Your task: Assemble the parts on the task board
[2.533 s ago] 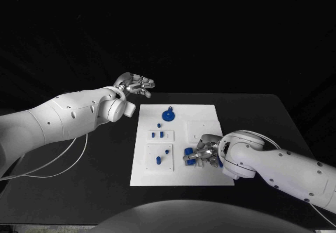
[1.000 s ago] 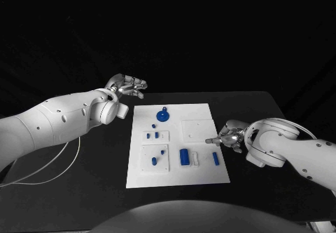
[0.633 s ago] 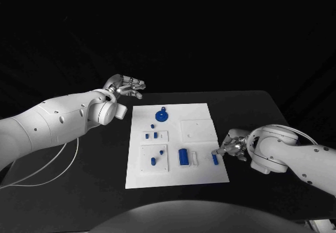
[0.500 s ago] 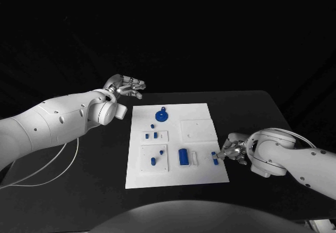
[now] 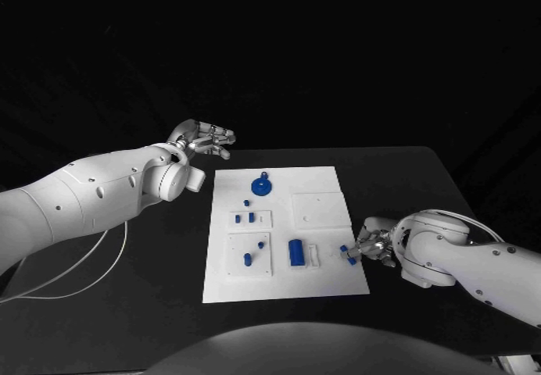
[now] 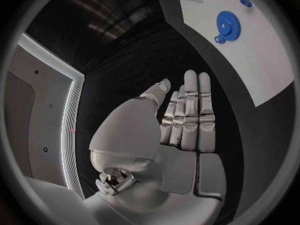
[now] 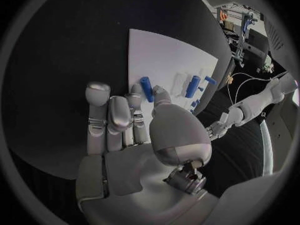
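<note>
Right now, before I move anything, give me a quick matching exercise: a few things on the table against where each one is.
Things:
1. blue gear
2. left hand
3. right hand
4. blue cylinder

Places:
A. fingers at the small blue pin by the board's right edge
B. raised beyond the board's far left corner, holding nothing
C. far end of the board
D. near half of the board, mid-width

Pairs: 1-C, 2-B, 3-A, 4-D

left hand (image 5: 204, 139) raised, fingers straight, empty; right hand (image 5: 370, 248) at the small blue pin, fingers curled in
</note>
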You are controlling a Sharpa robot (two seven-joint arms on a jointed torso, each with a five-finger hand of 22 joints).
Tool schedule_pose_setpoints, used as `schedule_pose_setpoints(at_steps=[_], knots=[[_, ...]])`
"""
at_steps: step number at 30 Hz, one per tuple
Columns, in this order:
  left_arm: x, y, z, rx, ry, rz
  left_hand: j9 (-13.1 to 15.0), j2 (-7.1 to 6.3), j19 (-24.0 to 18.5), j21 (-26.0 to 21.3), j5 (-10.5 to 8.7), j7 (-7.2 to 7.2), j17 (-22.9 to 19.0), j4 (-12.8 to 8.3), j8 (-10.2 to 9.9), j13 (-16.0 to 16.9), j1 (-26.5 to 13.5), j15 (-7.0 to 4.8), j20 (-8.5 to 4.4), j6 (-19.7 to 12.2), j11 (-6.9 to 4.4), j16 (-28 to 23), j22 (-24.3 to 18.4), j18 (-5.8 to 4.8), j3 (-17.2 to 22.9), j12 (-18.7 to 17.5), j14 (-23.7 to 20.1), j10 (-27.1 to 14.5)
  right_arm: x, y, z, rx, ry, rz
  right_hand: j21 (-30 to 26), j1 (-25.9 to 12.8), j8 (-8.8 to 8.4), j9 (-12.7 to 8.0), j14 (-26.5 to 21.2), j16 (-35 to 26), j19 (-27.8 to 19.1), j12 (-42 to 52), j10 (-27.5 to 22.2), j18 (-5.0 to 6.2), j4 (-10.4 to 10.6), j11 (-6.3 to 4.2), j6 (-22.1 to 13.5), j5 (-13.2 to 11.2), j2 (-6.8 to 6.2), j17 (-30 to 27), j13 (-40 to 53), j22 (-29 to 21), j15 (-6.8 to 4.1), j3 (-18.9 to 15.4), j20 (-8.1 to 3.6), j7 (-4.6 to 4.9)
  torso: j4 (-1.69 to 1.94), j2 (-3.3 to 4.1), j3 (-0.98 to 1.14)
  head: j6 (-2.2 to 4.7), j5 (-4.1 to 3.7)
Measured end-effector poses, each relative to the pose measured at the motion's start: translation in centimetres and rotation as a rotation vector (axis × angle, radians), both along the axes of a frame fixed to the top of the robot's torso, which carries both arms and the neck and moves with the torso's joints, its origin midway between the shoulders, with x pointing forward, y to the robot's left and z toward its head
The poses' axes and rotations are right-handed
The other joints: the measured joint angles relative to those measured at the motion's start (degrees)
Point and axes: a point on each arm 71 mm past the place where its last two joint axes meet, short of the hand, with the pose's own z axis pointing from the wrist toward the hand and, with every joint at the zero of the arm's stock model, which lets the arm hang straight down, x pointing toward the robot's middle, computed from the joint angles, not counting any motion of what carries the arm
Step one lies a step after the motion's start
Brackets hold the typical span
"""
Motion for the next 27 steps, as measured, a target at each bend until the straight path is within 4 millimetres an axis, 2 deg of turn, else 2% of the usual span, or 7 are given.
schedule_pose_setpoints(at_steps=[12, 18, 20, 21, 22, 24, 27], knots=[[0.0, 0.1, 0.0, 0.000, 0.001, 0.000, 0.00, 0.00, 0.00, 0.00, 0.00, 0.00, 0.00, 0.00, 0.00, 0.00, 0.00, 0.00, 0.00, 0.00, 0.00, 0.00, 0.01, 0.00, 0.00, 0.00, 0.00, 0.00, 0.1, 0.7, -0.2, -0.024, -0.025, 0.029, 0.00, 0.46, -0.23, 0.11, 0.00, 0.00, 0.00, 0.00, 0.00, 0.00, -0.90, 0.00, 0.50, 0.72, 0.45, -0.01, -0.01, 0.01, 0.00, 0.21, 0.00, 0.06, -0.01, -0.01, -0.01, 0.00, 0.29], [0.0, 0.1, 0.0, 0.001, 0.001, 0.001, 0.00, 0.00, 0.00, 0.00, 0.00, 0.00, 0.00, 0.00, 0.00, 0.00, 0.00, 0.00, 0.00, 0.00, 0.00, 0.00, 0.05, 0.00, 0.00, 0.00, 0.00, 0.00, 0.1, 1.2, -0.2, -0.029, -0.037, 0.044, 0.00, 1.68, -0.19, -0.77, 0.00, 0.00, 0.00, -0.05, 0.00, 0.00, -2.50, 0.00, 0.45, 7.36, 1.68, -0.01, -0.01, 0.06, 0.00, 1.62, 0.00, 0.09, 0.00, -0.01, -0.01, 0.00, 0.35], [0.0, 0.1, 0.0, 0.001, 0.001, 0.001, 0.00, 0.00, 0.00, 0.00, 0.00, 0.00, 0.00, 0.00, 0.00, 0.00, 0.00, 0.00, 0.00, 0.00, 0.00, 0.00, 0.05, 0.01, 0.00, 0.00, 0.00, 0.00, 0.1, 1.3, -0.2, -0.030, -0.039, 0.048, 0.00, 1.95, -0.20, -1.43, 0.10, 0.00, 0.04, -0.56, -0.13, 0.01, -3.86, -0.12, 0.45, 6.13, 1.95, -0.01, -0.05, 0.09, -0.10, 6.44, -0.04, 0.10, 0.00, -0.01, -0.01, 0.00, 0.35], [0.0, 0.1, 0.0, 0.001, 0.001, 0.001, 0.00, 0.00, 0.00, 0.00, 0.00, 0.00, 0.00, 0.00, 0.00, 0.00, 0.00, 0.00, 0.00, 0.00, 0.00, 0.00, 0.05, 0.00, 0.00, 0.00, 0.00, 0.00, 0.1, 1.3, -0.2, -0.030, -0.039, 0.049, 0.00, 1.90, -0.21, -2.04, 0.21, 0.00, 0.21, -0.76, -0.28, -0.51, -4.46, -0.25, 0.34, 1.66, 1.82, 0.00, -0.09, 0.09, -0.30, 10.28, -0.22, 0.21, 0.01, -0.01, -0.01, 0.00, 0.35], [0.0, 0.1, 0.0, 0.001, 0.002, 0.001, 0.00, 0.00, 0.00, 0.00, 0.00, 0.00, 0.00, 0.00, 0.00, 0.00, 0.00, 0.00, 0.00, 0.00, 0.00, 0.00, 0.05, 0.01, 0.00, 0.00, 0.00, 0.00, 0.1, 1.4, -0.2, -0.028, -0.040, 0.051, 0.00, -0.24, -0.22, -3.47, 0.18, 0.00, 0.21, -1.38, -0.67, -0.92, -4.79, 0.00, 0.12, -8.54, -1.45, 0.05, -0.23, 0.12, -0.62, 22.71, -0.45, 0.42, 0.00, -0.01, -0.01, 0.00, 0.35], [0.0, 0.1, 0.0, 0.001, 0.002, 0.001, 0.00, 0.00, 0.00, 0.00, 0.00, 0.00, 0.00, 0.00, 0.00, 0.00, 0.00, 0.00, 0.00, 0.00, 0.00, 0.00, 0.05, 0.00, 0.00, 0.00, 0.00, 0.00, 0.1, 1.5, -0.2, -0.028, -0.040, 0.054, 0.00, -7.57, -0.18, -3.56, 0.19, 0.00, 0.22, -1.40, -0.44, -0.93, -7.03, -0.22, 0.10, -11.91, -8.13, 0.10, -0.21, 0.25, -0.63, 41.99, -0.45, 0.45, 0.00, -0.01, -0.01, 0.00, 0.38], [0.0, 0.1, 0.0, 0.001, 0.002, 0.001, 0.00, 0.00, 0.00, 0.00, 0.00, 0.00, 0.00, 0.00, 0.00, 0.00, 0.00, 0.00, 0.00, 0.00, 0.00, 0.00, 0.04, 0.00, 0.00, 0.00, 0.00, 0.00, 0.1, 1.6, -0.2, -0.029, -0.041, 0.054, 0.00, -11.63, 1.16, 0.75, 0.20, 0.00, 0.22, -1.40, -0.40, -0.93, -7.90, -0.24, -0.23, -12.93, -10.22, 0.10, -0.20, 0.30, -0.63, 52.17, -0.44, 0.77, 0.01, -0.01, -0.02, 0.00, 0.40]])
